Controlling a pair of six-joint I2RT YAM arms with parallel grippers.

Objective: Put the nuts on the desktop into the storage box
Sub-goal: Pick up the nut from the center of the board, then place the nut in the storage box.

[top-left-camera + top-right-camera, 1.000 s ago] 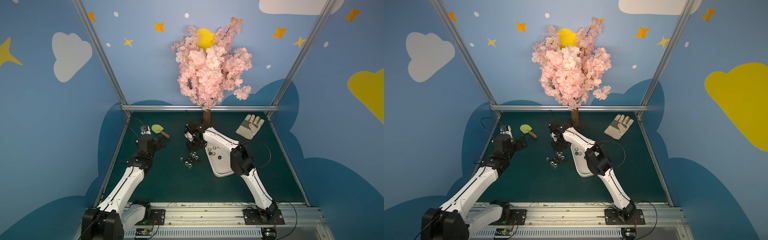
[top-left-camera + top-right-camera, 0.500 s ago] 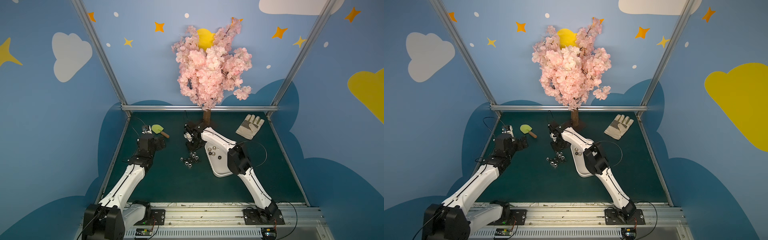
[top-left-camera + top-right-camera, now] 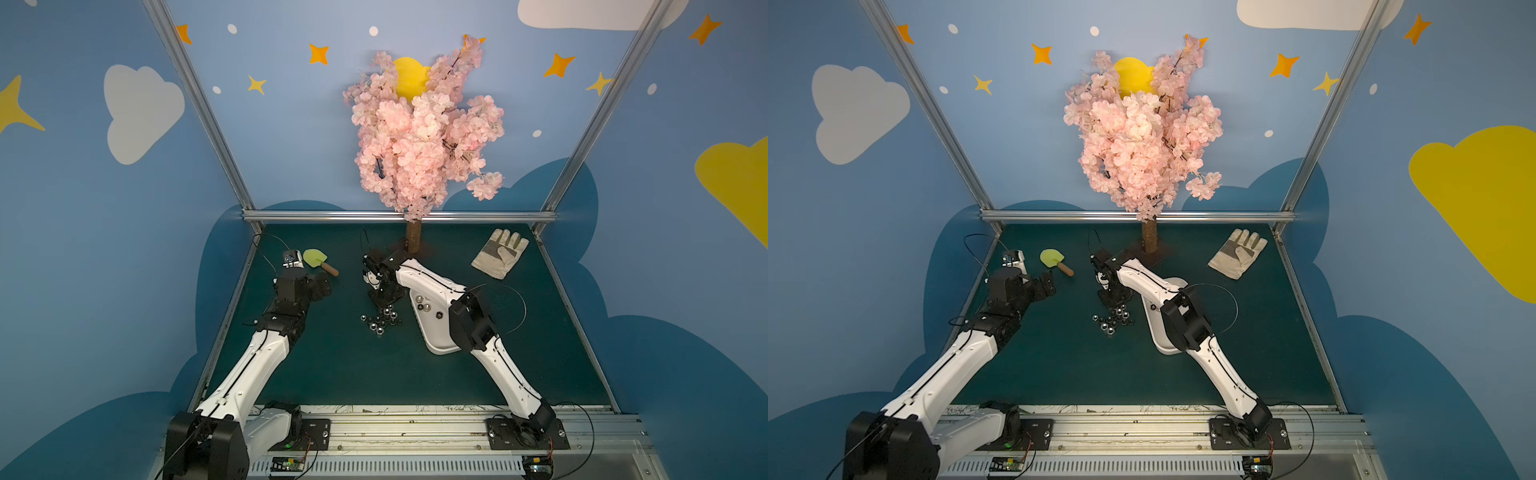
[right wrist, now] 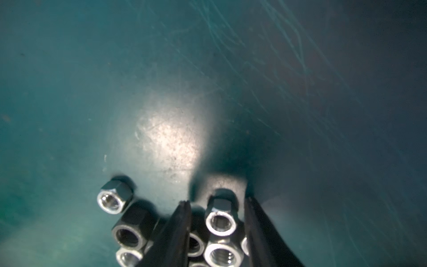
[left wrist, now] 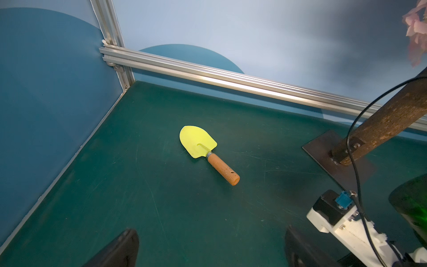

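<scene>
Desktop (image 3: 332,374): dark teal, matte, finely scratched all over; the right wrist view shows one pale patch of glare on it. Silver rails (image 3: 395,216) edge it at the back and sides, and a wider rail bed runs along the front under both arm bases. Walls (image 3: 124,249) are blue, painted with white and yellow clouds, orange and yellow stars, white dots and darker blue mounds low down.

Back centre: pink blossom tree (image 3: 419,137), trunk bolted to a dark plate (image 5: 342,161). Back right corner: beige glove (image 3: 498,257), lying flat. Back left: yellow trowel (image 3: 318,262) with a wooden handle, flat, well apart from the rest.

Nuts (image 3: 380,322) sit in a tight pile mid-table. Box (image 3: 436,345) lies just beside the pile on the glove's side, partly under the right arm, with at least four nuts visible inside.

Right gripper (image 4: 217,201) is down at the far edge of the pile, jaws a little apart, astride one nut (image 4: 220,222) with a thin gap on each side.

Left gripper (image 5: 211,231) hangs above bare desktop near the trowel, jaws spread wide, holding nothing
</scene>
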